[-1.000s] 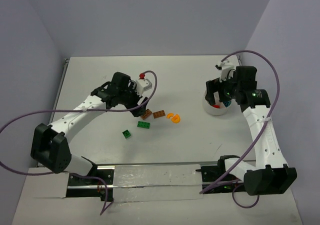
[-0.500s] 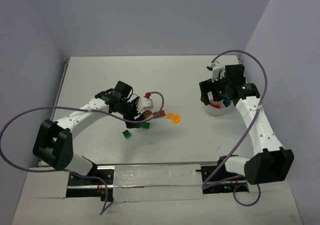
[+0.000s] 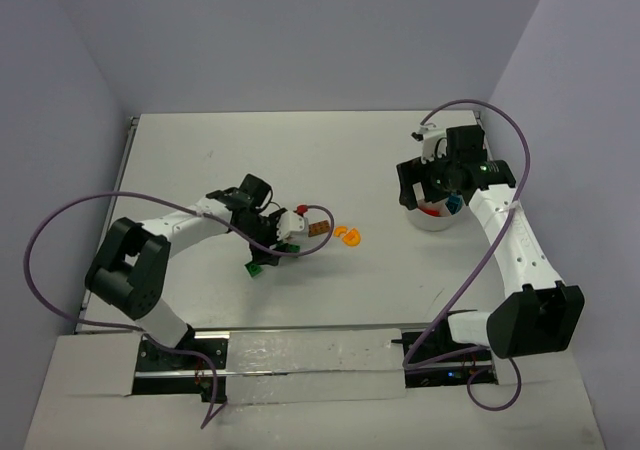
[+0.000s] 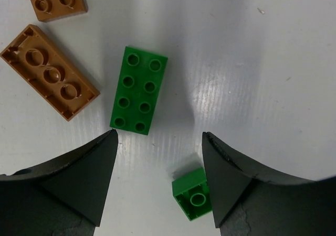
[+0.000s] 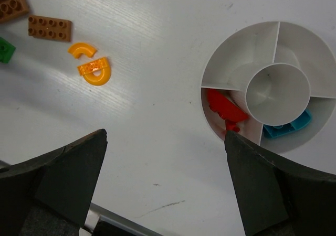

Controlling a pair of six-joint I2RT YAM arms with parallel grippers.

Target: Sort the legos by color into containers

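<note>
White bowl (image 5: 239, 57) on the desk's (image 3: 300, 150) right side holds red pieces (image 5: 223, 106) in one wedge and a teal piece (image 5: 286, 127) in the next wedge. Green two-by-four brick (image 4: 139, 90) lies flat, studs up. Its long axis runs away from the left pincer (image 4: 160, 139), slightly tilted, just past the fingertips. Left pincer open, gripping nothing; small green brick (image 4: 193, 200) just beside one finger. Right pincer (image 5: 165, 136) wide open near the bowl.

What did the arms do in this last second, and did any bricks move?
The left gripper came down toward the robot's base, over the long green brick, jaws narrower but open, gripping nothing. The right gripper drifted slightly left above the white bowl, open and empty. Bricks and bowl stayed put.
</note>
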